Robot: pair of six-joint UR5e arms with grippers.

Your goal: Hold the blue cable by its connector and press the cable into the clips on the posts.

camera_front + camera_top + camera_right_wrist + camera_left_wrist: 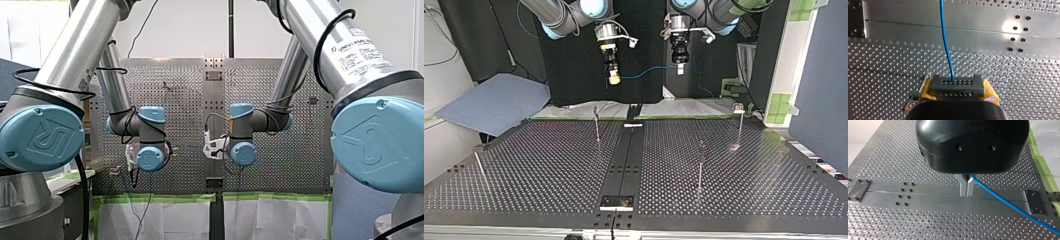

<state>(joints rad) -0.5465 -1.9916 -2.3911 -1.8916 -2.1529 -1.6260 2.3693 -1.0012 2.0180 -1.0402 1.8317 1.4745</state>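
Observation:
A thin blue cable [649,72] hangs between my two grippers, high above the perforated table [549,165]. In the right wrist view, my right gripper [958,91] has its yellow pads [926,91] shut on a grey connector block [956,86], and the cable [946,45] leaves it ahead. My left gripper [967,194] has its metal fingers shut on the cable [1023,213], which trails off to one side. In the top view, my right gripper [613,78] is at the left and my left gripper [680,68] at the right. Thin posts [596,122] [700,165] stand on the table below.
Two more posts [739,125] [479,167] stand near the table's side edges. A dark centre rail [626,160] runs across the table, with a small plate [616,201] at its near end. Green tape [1045,170] lines the table's border.

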